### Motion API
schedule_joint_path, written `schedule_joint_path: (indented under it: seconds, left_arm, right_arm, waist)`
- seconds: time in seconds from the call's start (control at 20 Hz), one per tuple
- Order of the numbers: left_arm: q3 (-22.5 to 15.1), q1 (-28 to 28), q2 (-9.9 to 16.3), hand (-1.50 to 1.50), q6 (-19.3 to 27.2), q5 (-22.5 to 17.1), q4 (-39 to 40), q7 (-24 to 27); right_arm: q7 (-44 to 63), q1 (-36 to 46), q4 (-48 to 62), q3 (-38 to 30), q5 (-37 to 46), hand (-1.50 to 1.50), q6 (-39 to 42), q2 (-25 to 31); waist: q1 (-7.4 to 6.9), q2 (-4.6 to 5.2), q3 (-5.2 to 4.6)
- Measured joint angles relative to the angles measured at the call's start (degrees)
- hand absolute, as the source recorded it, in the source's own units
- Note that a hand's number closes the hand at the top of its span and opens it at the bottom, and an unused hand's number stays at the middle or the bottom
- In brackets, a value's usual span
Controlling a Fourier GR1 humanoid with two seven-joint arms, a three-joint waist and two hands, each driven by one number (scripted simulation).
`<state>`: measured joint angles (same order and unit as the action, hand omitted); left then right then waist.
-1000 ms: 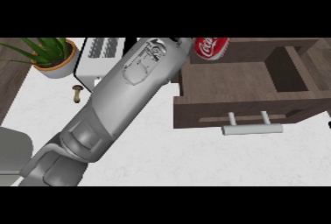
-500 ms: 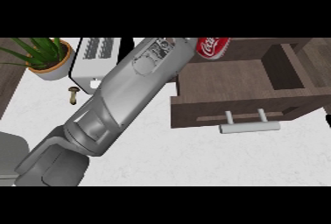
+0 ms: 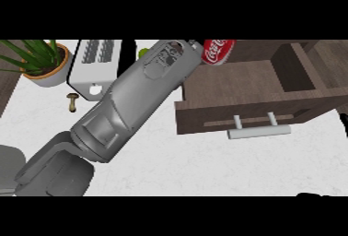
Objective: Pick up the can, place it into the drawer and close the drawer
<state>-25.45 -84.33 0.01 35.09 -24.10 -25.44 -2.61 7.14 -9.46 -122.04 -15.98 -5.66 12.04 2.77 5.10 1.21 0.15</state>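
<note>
The red cola can [image 3: 217, 50] shows at the top of the head view, at the far left corner of the open brown drawer [image 3: 238, 85]. I cannot tell whether it stands or is lifted. My left forearm [image 3: 132, 99] stretches from the lower left up to the can. Only a dark sliver of my left hand [image 3: 194, 44] shows, right beside the can. The drawer is pulled out, its silver handle [image 3: 259, 132] facing me. A black tip of my right hand [image 3: 314, 195] peeks in at the lower right edge.
A potted plant [image 3: 41, 64] and a white toaster [image 3: 95, 64] stand at the back left. A small brown object [image 3: 71, 99] lies on the white counter [image 3: 204, 166] near them. Something green [image 3: 142, 52] sits behind my forearm.
My left wrist has stayed right beside the can. The can has shifted slightly relative to the drawer.
</note>
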Motion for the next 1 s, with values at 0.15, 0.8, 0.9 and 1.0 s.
schedule_joint_path:
  seconds: [0.15, 0.8, 0.9, 1.0]
  left_arm:
    - [-1.86, 0.76, 0.00, 1.50, 0.73, -0.98, 1.17, 1.73]
    - [-9.10, 1.47, 0.00, -1.50, 4.93, -4.14, 3.77, 3.00]
    - [-9.70, 2.09, 0.01, -1.50, 5.56, -4.67, 3.96, 3.57]
    - [-10.00, 2.24, 0.00, -1.50, 6.69, -5.22, 4.25, 4.11]
  right_arm:
    - [0.49, 0.63, -0.03, 0.08, -0.30, -1.50, 0.08, 0.24]
    - [1.72, 3.94, 0.80, 1.60, 1.11, -1.50, -0.85, 0.40]
    - [1.43, 4.31, 1.41, 1.38, 1.01, -1.50, -0.89, 0.47]
    - [1.56, 4.41, 1.19, 1.77, 1.20, -1.50, -0.81, 0.47]
  waist:
    - [0.56, 0.12, 0.00]
    - [2.12, 0.53, 0.02]
    - [2.20, 0.60, 0.04]
    - [2.29, 0.63, 0.02]
